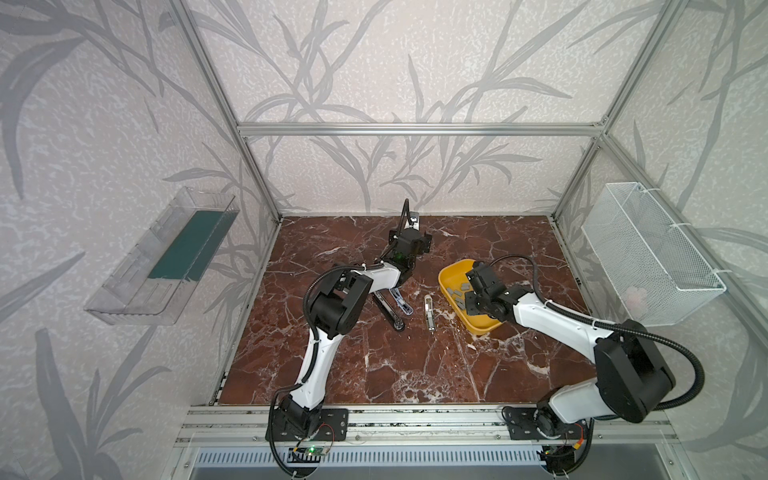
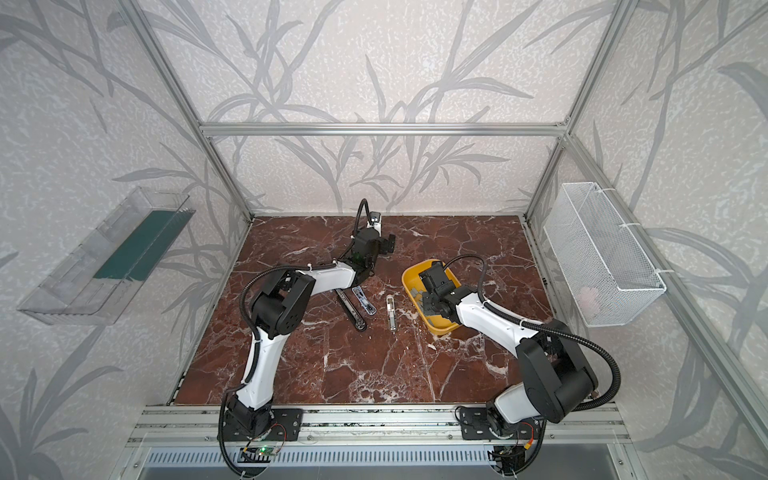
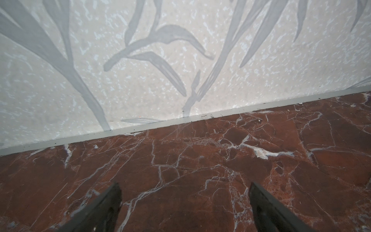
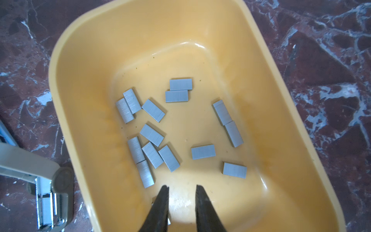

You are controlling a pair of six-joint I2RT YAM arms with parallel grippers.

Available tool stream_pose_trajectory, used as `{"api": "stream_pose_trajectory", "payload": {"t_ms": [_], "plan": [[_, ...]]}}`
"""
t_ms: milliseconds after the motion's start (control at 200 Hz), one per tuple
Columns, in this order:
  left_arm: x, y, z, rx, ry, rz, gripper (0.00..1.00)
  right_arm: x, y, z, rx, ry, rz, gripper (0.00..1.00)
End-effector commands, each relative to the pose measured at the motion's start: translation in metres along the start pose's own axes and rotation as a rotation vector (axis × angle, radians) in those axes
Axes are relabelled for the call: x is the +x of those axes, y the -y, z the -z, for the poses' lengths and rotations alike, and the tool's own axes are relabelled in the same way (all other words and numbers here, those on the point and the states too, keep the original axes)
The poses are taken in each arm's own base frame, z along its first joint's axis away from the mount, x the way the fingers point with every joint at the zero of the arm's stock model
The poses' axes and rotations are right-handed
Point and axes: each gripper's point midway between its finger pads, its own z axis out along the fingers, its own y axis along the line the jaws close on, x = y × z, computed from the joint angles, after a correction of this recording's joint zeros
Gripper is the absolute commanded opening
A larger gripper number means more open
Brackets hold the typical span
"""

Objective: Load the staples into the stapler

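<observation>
- Risk of pinching two staples [image 4: 152, 132] at once, given touching, overlapping strips in yellow tray [image 4: 84, 70].
- Risk also of losing a thin flat strip from narrow tips, or shoving tray.
- Right gripper [image 4: 181, 187]: slightly parted, empty, poised over tray.
- Left gripper [image 3: 185, 185]: spread wide, empty, over bare marble tabletop [image 3: 200, 160].
- Tray contents: over a dozen strips, nothing else; beige stapler [image 4: 26, 162] just beside it.
- Mesh basket [image 1: 648, 249]: something pale, unclear.
</observation>
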Motion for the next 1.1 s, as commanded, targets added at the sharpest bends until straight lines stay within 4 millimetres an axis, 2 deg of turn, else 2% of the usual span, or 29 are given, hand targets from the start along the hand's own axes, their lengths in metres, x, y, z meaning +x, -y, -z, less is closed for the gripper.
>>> {"api": "stream_pose_trajectory", "payload": {"t_ms": [0,150,275,450,510,640,885,1000,1095], "plan": [[0.008,0.0,-0.004,-0.026,-0.019,-0.026,0.99,0.001,0.004,0.005,-0.003,0.009,-0.004,0.26],[0.004,-0.003,0.0,-0.022,-0.015,-0.025,0.99,0.003,0.008,0.009,0.004,0.011,-0.007,0.26],[-0.012,-0.003,0.018,0.023,-0.023,-0.029,0.99,0.004,0.011,0.01,0.012,0.009,-0.012,0.26],[-0.022,0.027,0.049,0.268,-0.103,-0.071,0.99,0.002,0.011,0.008,0.011,-0.003,-0.016,0.26],[-0.014,0.05,0.063,0.438,-0.183,-0.122,0.99,0.0,0.014,0.007,0.014,-0.003,-0.023,0.26],[-0.003,0.078,0.102,0.694,-0.279,-0.156,0.96,-0.002,0.018,0.004,0.013,-0.013,-0.039,0.26],[-0.002,0.089,0.16,0.911,-0.282,-0.185,0.92,-0.006,0.027,-0.007,0.006,-0.023,-0.078,0.26],[0.01,0.098,0.171,1.0,-0.348,-0.207,0.84,-0.008,0.027,-0.011,0.008,-0.035,-0.082,0.25],[0.018,0.102,0.162,1.002,-0.389,-0.218,0.79,-0.008,0.026,-0.012,0.007,-0.049,-0.081,0.26]]}}
